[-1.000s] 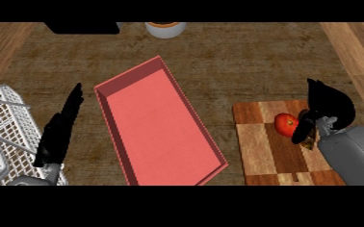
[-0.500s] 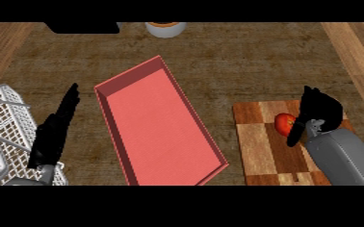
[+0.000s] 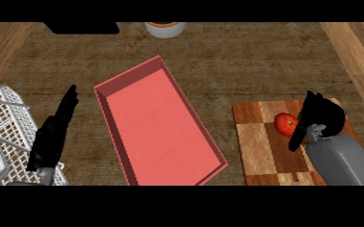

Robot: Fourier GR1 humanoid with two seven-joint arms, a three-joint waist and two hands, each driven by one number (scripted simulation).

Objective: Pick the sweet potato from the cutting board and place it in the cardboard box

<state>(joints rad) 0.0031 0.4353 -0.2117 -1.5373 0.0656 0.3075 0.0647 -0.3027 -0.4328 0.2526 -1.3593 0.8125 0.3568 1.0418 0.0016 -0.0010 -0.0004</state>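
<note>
On my table (image 3: 235, 62) the red box (image 3: 160, 125) lies open. Right hand (image 3: 320, 118) curls beside the red sweet potato (image 3: 286, 123) on the cutting board (image 3: 259, 149), holding nothing; left hand (image 3: 53, 132) rests straight. Small, stiff, smooth-looking (likely light): I'd clasp its middle.

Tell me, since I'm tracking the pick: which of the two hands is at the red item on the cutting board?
The right hand, beside the red item; the left hand rests far off by the white rack.
</note>
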